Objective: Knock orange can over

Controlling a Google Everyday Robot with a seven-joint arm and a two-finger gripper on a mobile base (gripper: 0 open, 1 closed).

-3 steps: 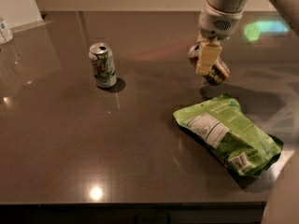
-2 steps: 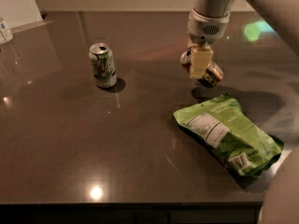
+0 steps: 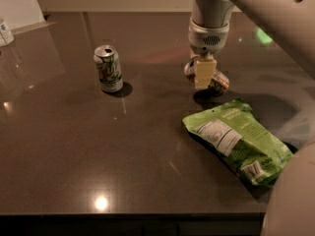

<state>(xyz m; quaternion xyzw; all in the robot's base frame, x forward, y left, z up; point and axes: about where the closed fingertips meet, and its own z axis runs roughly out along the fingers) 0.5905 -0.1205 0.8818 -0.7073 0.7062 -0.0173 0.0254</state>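
The orange can point(image 3: 220, 81) hangs tilted at my gripper above the dark tabletop point(image 3: 147, 151), right of centre, with its silver top point(image 3: 189, 68) pointing left. My gripper point(image 3: 203, 75) hangs straight down from the arm directly in front of the can and hides its middle. It is touching the can. A white-and-green can point(image 3: 109, 68) stands upright to the left, well apart from the gripper.
A green snack bag point(image 3: 238, 142) lies flat in front of the orange can, to the right. The arm's pale casing point(image 3: 295, 200) fills the lower right corner. A white container point(image 3: 5, 32) stands at the far left edge.
The gripper has moved left and slightly toward the camera. The orange can has shifted a little left with it and is still tilted in the air. The green can and the bag have not moved.
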